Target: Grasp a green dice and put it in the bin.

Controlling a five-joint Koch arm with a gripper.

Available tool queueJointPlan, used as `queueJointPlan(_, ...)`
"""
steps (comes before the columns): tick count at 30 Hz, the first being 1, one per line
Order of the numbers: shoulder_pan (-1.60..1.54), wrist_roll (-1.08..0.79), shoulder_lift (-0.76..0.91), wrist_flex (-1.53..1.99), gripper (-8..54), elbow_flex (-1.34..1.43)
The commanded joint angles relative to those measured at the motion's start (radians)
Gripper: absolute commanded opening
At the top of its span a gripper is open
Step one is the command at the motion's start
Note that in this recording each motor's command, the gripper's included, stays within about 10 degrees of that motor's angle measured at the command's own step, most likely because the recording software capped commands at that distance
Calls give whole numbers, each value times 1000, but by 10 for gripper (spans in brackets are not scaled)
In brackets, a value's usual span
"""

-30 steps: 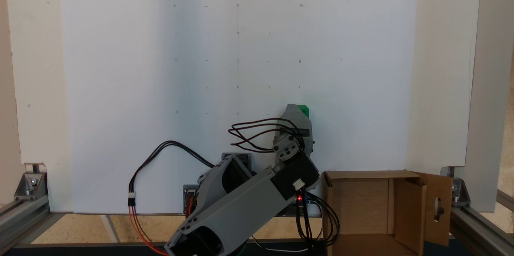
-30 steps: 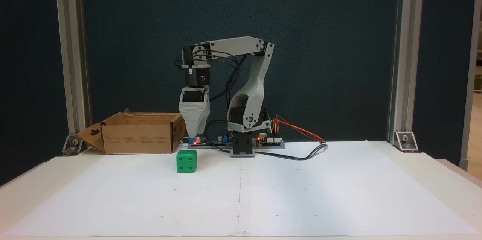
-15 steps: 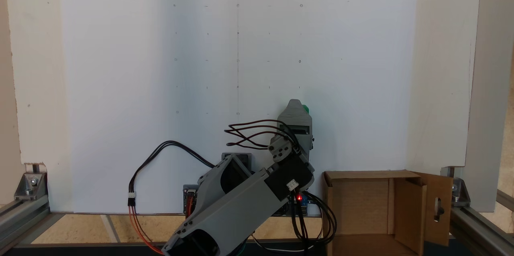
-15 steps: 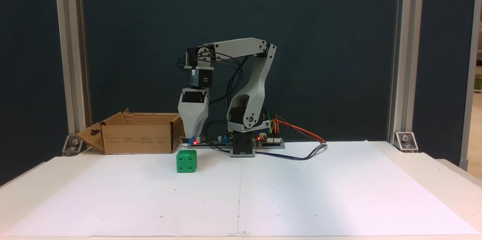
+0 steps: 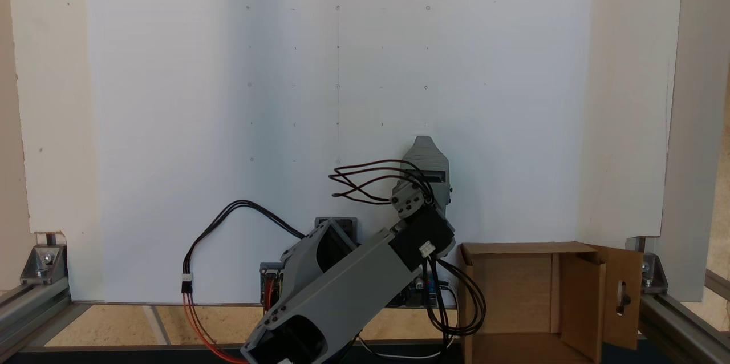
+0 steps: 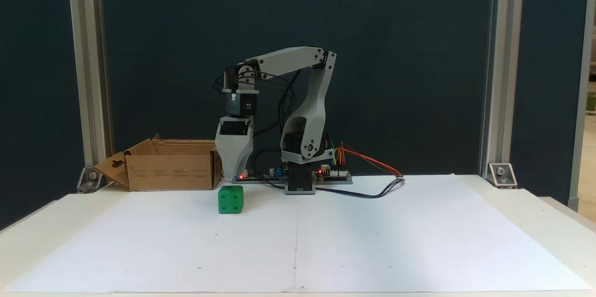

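1. The green dice [image 6: 230, 199] sat on the white paper sheet [image 6: 372, 241] in a fixed view, near the paper's far edge and left of the arm's base [image 6: 300, 180].
2. It rested flat with a four-pip face toward that camera, and nothing was touching it.
3. The gripper [image 6: 231, 173] hung pointing downward above and slightly behind the dice, its tips clear of the cube's top.
4. In the view from above, the gripper [image 5: 422, 141] covered the spot where the dice lay.
5. Its jaws stood one behind the other for both cameras, so whether they were wide or narrow could not be told.
6. The bin [image 6: 170, 169], a cardboard box with open flaps, stood at the far left of the table in the front view, just beside the dice's spot but apart from it.
7. From above the bin [image 5: 513, 295] appeared at the lower right, its inside bare as far as could be seen, with a slotted flap [image 5: 623, 295] folded outward.
8. By this evidence the task was at its start: the arm was lined up over the dice, but no grasp had been made.
9. Descending, closing on the cube, lifting it, carrying it over the box and releasing it all remained to be done.
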Motion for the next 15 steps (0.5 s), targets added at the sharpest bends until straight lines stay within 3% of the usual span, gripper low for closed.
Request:
queueJointPlan(1,0,-64,-3,-37,468,0)
queueJointPlan(15,-32,-66,-18,-126,467,118)
